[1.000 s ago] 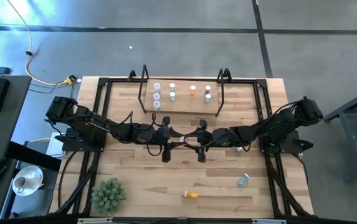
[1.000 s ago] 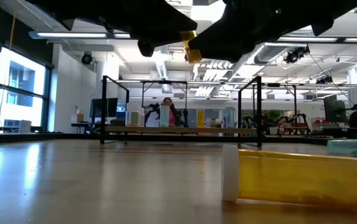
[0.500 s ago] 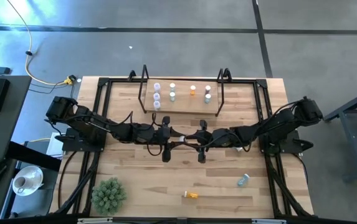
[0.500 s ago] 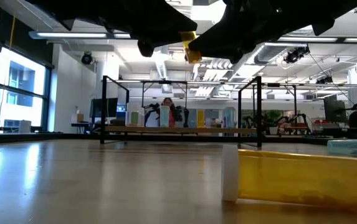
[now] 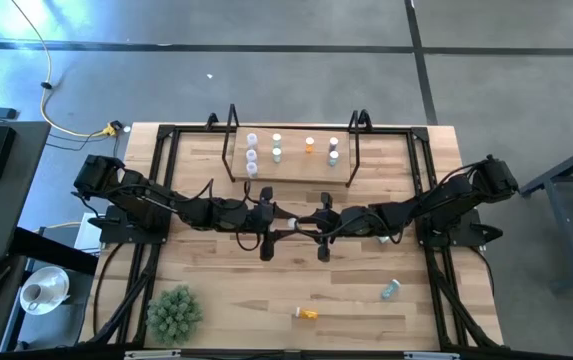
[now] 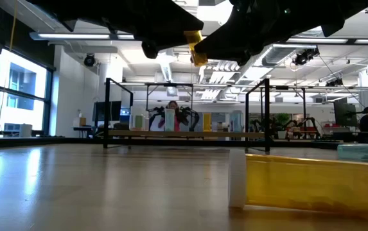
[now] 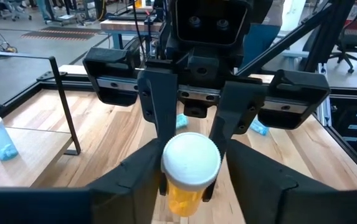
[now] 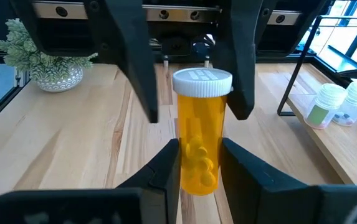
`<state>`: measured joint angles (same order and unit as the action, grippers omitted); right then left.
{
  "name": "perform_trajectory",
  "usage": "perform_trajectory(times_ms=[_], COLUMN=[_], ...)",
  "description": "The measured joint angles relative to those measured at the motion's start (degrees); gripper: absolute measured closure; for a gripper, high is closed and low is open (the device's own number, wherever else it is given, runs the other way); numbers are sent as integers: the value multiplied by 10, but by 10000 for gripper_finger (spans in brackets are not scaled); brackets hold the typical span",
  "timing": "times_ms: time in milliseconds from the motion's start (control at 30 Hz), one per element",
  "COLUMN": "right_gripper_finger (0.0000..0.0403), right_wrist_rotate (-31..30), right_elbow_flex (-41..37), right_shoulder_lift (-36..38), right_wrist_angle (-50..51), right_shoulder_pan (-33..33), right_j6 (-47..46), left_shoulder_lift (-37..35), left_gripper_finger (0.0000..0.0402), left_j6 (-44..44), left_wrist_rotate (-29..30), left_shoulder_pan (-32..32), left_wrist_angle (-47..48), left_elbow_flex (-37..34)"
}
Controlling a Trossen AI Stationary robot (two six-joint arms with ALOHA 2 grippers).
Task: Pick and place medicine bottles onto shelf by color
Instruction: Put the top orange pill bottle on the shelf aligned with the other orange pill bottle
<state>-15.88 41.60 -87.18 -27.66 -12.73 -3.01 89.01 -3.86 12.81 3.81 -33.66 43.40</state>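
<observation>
Right wrist view | right gripper (image 8: 200, 163) fingers pinch orange bottle (image 8: 200, 140); left gripper (image 8: 192, 93) fingers spread beside its cap | shelf (image 5: 291, 163): three bottles in view

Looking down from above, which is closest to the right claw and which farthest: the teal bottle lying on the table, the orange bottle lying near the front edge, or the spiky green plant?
From the right gripper at mid-table:
1. Teal bottle, toward the right side.
2. Orange bottle, near the front edge; close to the teal one's distance, so this order is tentative.
3. Plant, front left corner, clearly farthest.
</observation>
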Motion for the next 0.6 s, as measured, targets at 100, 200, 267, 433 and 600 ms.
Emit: perform_trajectory(times_ms=[100,200,267,433,600], right_gripper_finger=[318,318,318,318,318], right_wrist_rotate=[-3,-4,-4,-5,-12], right_elbow_flex=[0,0,0,0,0], right_shoulder_lift=[0,0,0,5,25], right_wrist_angle=[1,2,2,7,29], right_shoulder_pan=[0,0,0,0,0], right_j6=[3,4,4,5,5], left_shoulder_lift=[0,0,0,-5,-35], left_gripper_finger=[206,185,176,170,171], left_j6=[0,0,0,0,0], left_wrist_rotate=[0,0,0,0,-3], left_shoulder_pan=[0,0,0,0,0], left_wrist_angle=[4,11,11,14,38], left_elbow_flex=[0,0,0,0,0])
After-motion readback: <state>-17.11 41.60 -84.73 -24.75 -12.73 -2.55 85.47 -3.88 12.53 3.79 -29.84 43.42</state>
